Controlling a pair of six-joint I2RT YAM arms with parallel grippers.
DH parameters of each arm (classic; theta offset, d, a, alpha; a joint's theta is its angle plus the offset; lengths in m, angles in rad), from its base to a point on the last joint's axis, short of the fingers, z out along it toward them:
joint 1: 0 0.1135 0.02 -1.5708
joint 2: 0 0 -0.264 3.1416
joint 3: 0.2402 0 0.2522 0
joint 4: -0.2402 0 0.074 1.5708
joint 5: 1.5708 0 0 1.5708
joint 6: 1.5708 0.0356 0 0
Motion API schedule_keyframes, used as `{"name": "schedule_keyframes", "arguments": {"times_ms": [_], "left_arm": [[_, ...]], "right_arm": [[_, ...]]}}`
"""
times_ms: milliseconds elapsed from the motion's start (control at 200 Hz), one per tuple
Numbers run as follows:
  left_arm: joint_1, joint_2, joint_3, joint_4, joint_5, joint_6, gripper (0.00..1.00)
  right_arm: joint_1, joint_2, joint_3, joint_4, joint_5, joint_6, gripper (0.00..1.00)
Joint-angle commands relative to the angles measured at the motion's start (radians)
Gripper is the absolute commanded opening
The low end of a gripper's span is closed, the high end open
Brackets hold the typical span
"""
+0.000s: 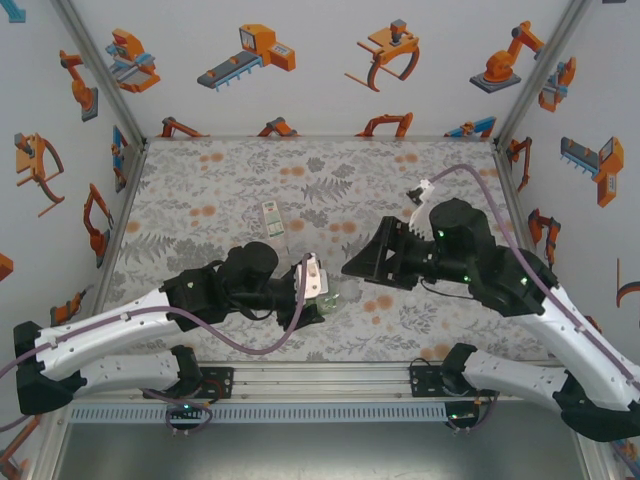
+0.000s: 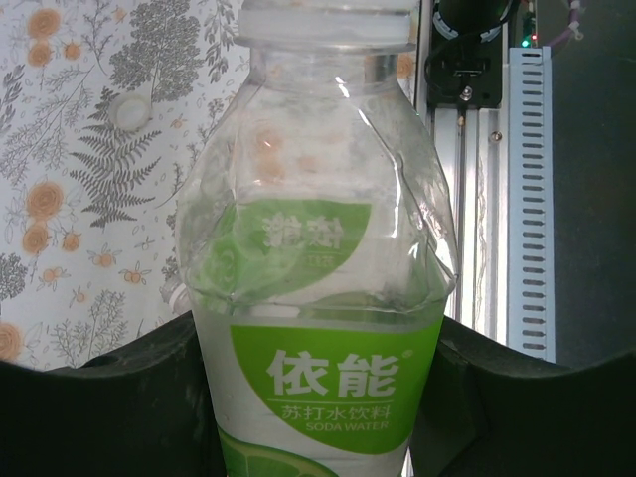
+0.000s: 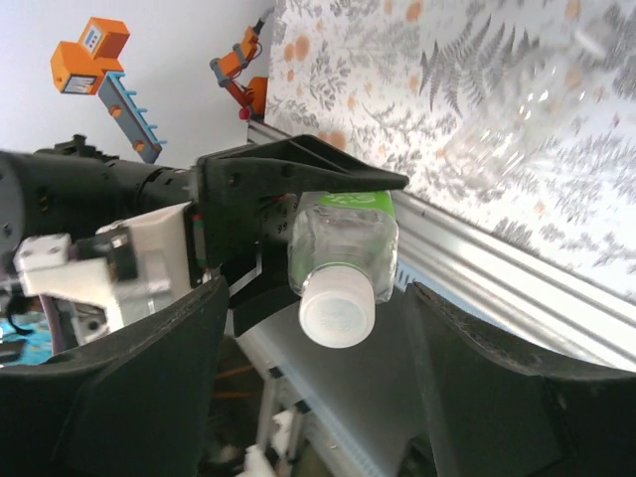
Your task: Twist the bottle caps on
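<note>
From above, the left hand [image 1: 318,287] is seen clamped on the green-label bottle [image 1: 340,297], which is held well above the tabletop [image 1: 200,170] close to its near edge. The right hand [image 1: 352,269] is just beside the bottle's top end. Should the clamp slip, the bottle could be dropped towards that edge. A white-and-green bottle [image 1: 272,218] is lying flat further back, well apart from both hands, and nothing is placed between them.

In the left wrist view, the green-label bottle [image 2: 328,298] is gripped at its label between the fingers [image 2: 99,417], and its thin wall is visibly dented. A cap [image 2: 328,22] is seated on the neck, but how far it has been threaded cannot be told. Under a turning force the soft wall might give, so that the bottle would be twisted in the grip rather than the cap on its thread. A loose cap [image 2: 129,109] is lying on the tabletop to one side, and a metal rail [image 2: 477,199] is seen behind the neck.

In the right wrist view, the fingers [image 3: 149,397] of the right hand [image 3: 318,293] are held apart on either side of the cap [image 3: 338,316], with a gap left on each side. If the cap is only partly turned, it could be left loose or crooked. The left hand's fingers, close behind the neck, could be struck on closing. A plain bottle [image 3: 517,109], blurred, is lying beyond.
</note>
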Motion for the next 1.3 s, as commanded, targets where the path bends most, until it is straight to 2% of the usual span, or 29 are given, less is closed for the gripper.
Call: {"name": "schedule_keyframes", "arguments": {"times_ms": [0,100,145,255,441,541,766,1092,1297], "left_arm": [[-0.004,-0.023,0.016,0.024,0.031,0.002,0.0],[-0.006,-0.029,0.016,0.02,0.033,0.001,0.0],[-0.005,-0.031,0.016,0.019,0.036,-0.002,0.0],[-0.006,-0.034,0.014,0.015,0.046,-0.002,0.0],[-0.005,-0.039,0.016,0.009,0.068,-0.004,0.0],[-0.004,-0.045,0.017,0.008,0.077,-0.005,0.0],[-0.004,-0.046,0.014,0.009,0.071,-0.008,0.0],[-0.004,-0.036,0.015,0.012,0.068,-0.005,0.0],[-0.005,-0.029,0.014,0.013,0.074,-0.011,0.0]], "right_arm": [[0.001,0.002,0.05,-0.062,0.067,-0.249,0.66],[0.001,-0.011,0.048,0.006,0.038,-0.444,0.62],[0.001,-0.025,0.032,0.061,-0.009,-0.547,0.59],[0.002,-0.051,0.01,0.145,-0.152,-0.795,0.59],[0.001,-0.022,0.03,0.067,-0.399,-1.233,0.58],[0.001,-0.011,0.02,0.043,-0.506,-1.407,0.58],[0.001,-0.004,-0.026,0.097,-0.543,-1.474,0.58],[0.002,-0.026,-0.106,0.15,-0.55,-1.444,0.45],[0.004,-0.041,-0.121,0.188,-0.534,-1.414,0.47]]}}
